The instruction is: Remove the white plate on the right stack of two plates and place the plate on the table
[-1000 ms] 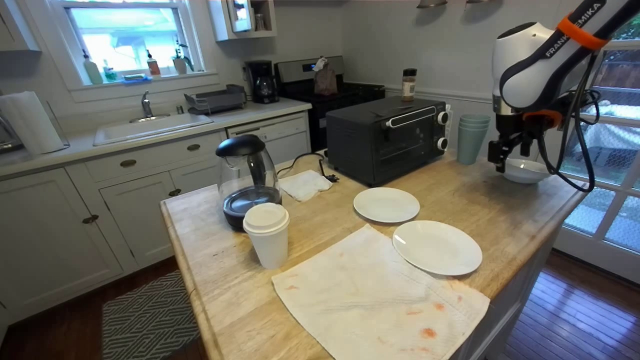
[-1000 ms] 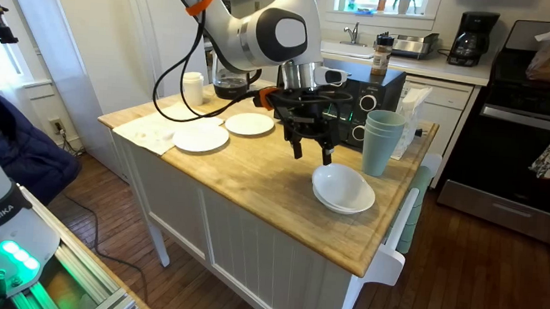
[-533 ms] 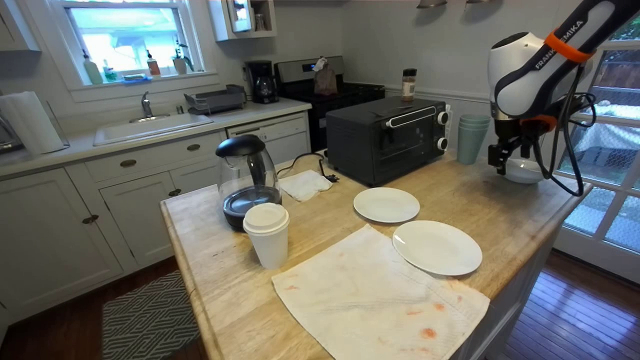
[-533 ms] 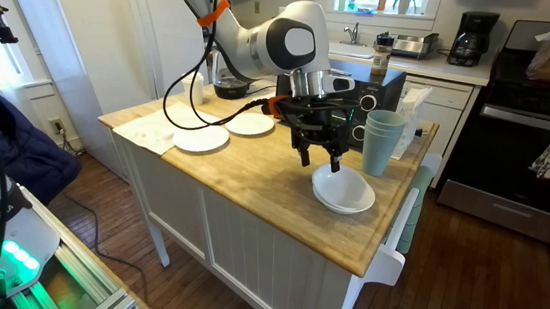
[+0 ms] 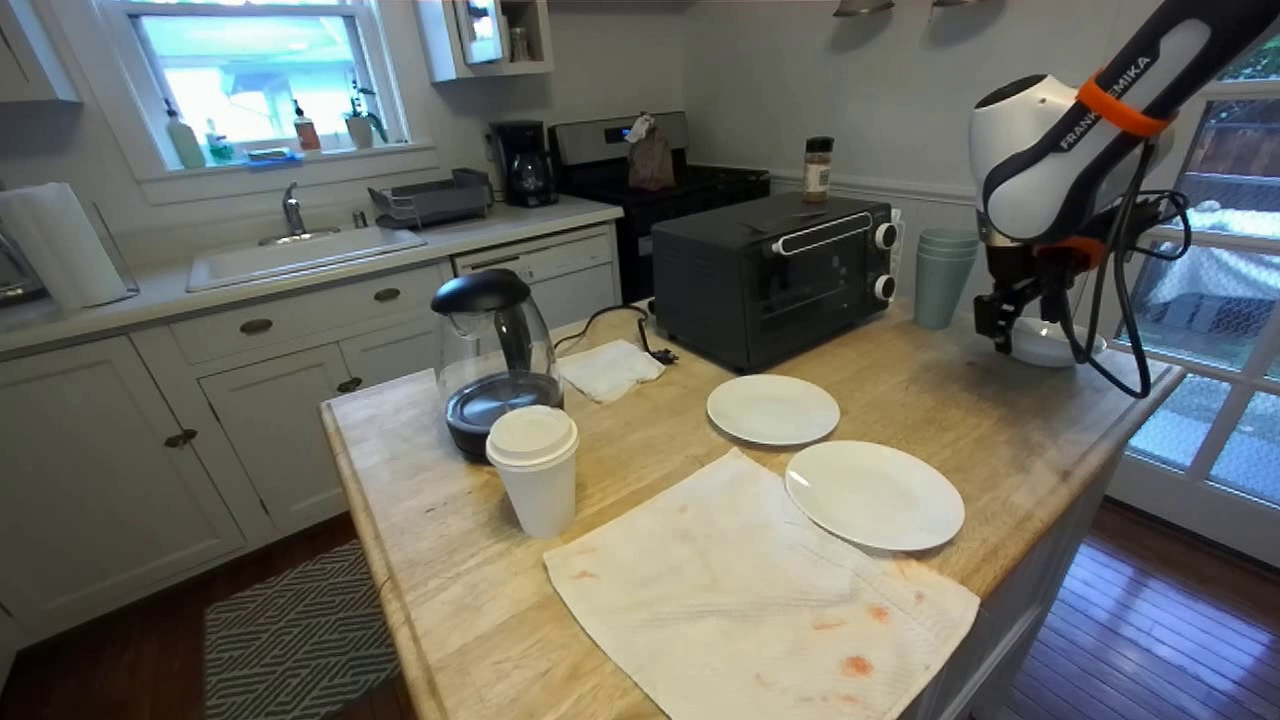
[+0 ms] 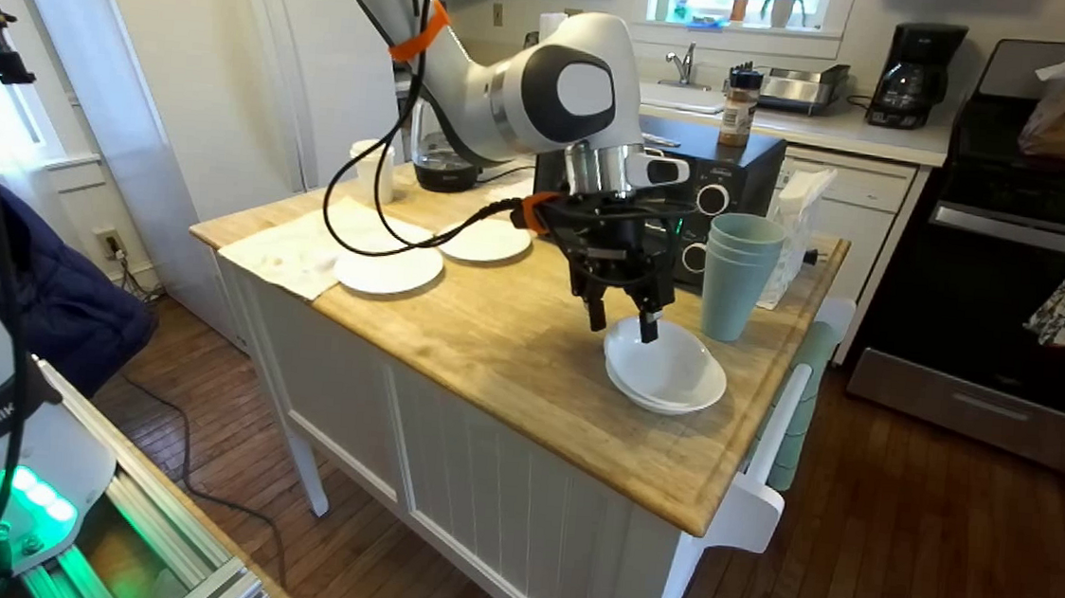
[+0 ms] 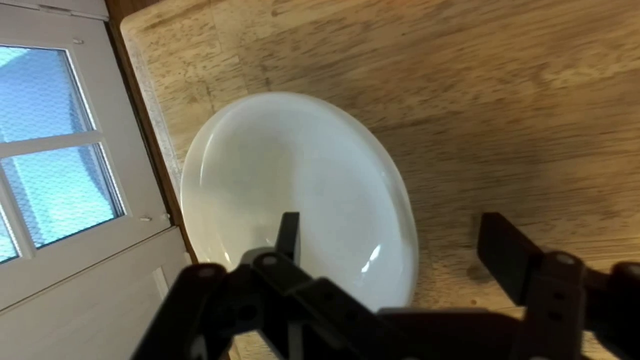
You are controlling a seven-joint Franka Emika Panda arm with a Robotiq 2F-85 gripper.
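Jaws parted wide and holding nothing, the gripper (image 6: 623, 332) has dipped closer over the past second to the white plate (image 6: 675, 362), unmoved atop the stack of two plates (image 6: 643, 400) on the table (image 6: 519, 355). One jaw overhangs the dish, the other sits outside its rim, suggesting a rim pinch, the lift yet to come; contact is hard to judge.

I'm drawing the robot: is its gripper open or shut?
Open: the wrist view shows its fingers apart, one over the top white dish, one over the butcher-block table.
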